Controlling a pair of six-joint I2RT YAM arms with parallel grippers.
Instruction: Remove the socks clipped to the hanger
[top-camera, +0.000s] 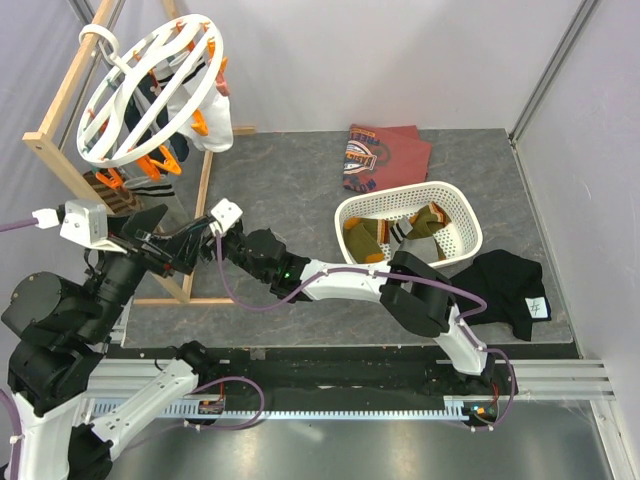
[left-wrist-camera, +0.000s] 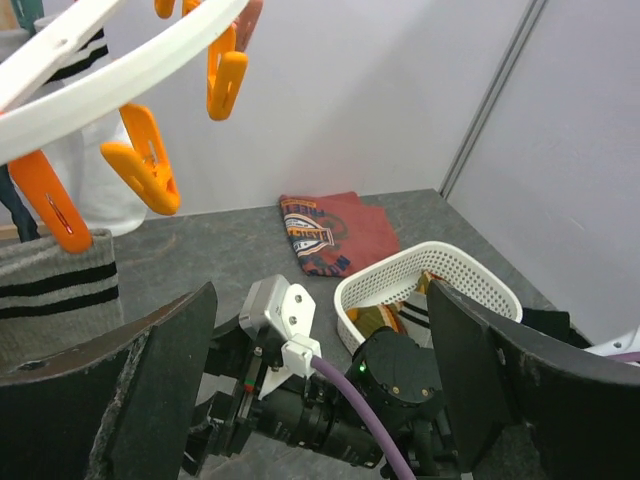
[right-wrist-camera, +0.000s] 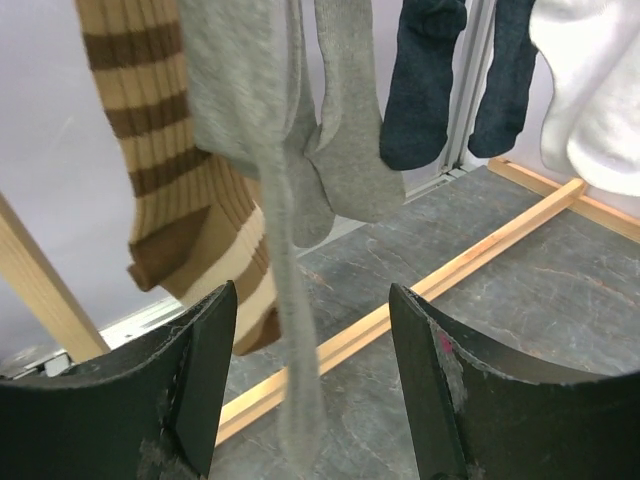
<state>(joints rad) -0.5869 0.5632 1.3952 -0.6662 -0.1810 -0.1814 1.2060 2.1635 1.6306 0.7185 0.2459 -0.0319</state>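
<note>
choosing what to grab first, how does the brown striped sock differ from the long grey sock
The brown striped sock is ribbed with tan bands; the long grey sock has two black stripes near its cuff. The grey sock hangs between the right end effector's open fingers; the brown one hangs outside them, partly behind one finger. Both dangle from above.

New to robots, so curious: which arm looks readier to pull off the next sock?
The right hand: a grey sock hangs between its open fingers. The left hand is open too, but has no sock between its fingers.
</note>
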